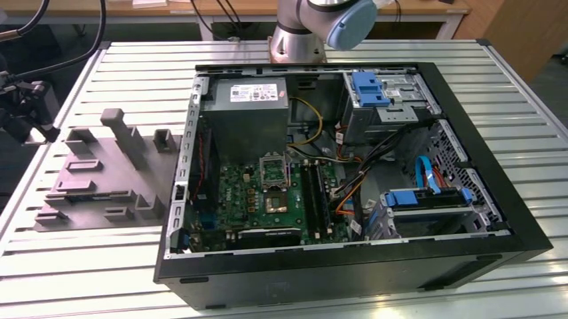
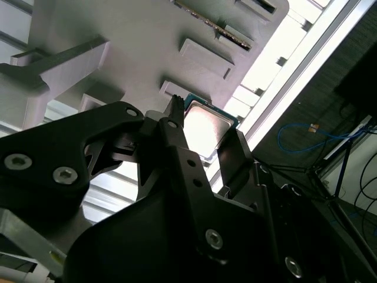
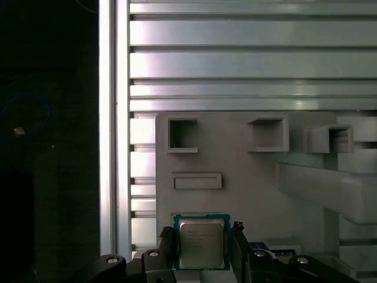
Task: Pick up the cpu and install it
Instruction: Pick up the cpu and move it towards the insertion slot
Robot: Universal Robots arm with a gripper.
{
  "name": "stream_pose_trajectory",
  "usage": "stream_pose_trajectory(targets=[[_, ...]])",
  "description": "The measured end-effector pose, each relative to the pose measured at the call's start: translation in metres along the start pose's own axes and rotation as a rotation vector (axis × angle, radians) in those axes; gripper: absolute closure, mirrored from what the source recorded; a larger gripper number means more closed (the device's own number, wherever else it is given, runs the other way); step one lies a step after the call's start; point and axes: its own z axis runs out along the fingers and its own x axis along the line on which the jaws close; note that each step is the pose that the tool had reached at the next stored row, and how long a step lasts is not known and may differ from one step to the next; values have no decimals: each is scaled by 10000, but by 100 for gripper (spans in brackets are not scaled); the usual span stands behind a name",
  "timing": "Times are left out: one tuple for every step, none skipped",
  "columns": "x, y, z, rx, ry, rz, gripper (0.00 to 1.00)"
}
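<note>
The cpu (image 3: 201, 244) is a small silvery square with a green rim, and it sits between my gripper's (image 3: 202, 236) two black fingers in both wrist views. The fingers press on two opposite edges of the cpu (image 2: 206, 125), so my gripper (image 2: 205, 132) is shut on it. Chip and fingers hang over the grey tray (image 3: 247, 188), close to the table's edge. In the exterior view my gripper (image 1: 31, 113) is at the far left, beside the grey tray (image 1: 98, 179). The square metal-framed socket (image 1: 273, 168) lies on the green board inside the open computer case (image 1: 355, 266).
The tray carries upright posts (image 1: 124, 136) and several pockets. The empty socket sits on the green board below its raised metal frame. Cables, a grey power supply (image 1: 253, 119) and blue drive brackets (image 1: 368, 90) crowd the case. The arm's base (image 1: 306, 30) stands behind it.
</note>
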Motion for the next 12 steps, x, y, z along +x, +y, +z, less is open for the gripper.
stream_pose_trajectory(targets=[[0, 0, -5, 0, 0, 0, 53], [0, 0, -10, -1, -1, 0, 53], [0, 1, -15, -1, -1, 0, 53], [0, 1, -20, -1, -1, 0, 53], [-1, 1, -24, -1, -2, 0, 53], [-1, 1, -28, -1, -2, 0, 53], [-1, 1, -32, -1, -1, 0, 53], [-1, 1, -38, 0, 0, 0, 53], [-1, 1, -44, 0, 1, 0, 53], [-1, 1, -49, 0, -1, 0, 53], [-1, 2, -55, -1, -1, 0, 53], [-1, 2, -61, -1, -1, 0, 53]])
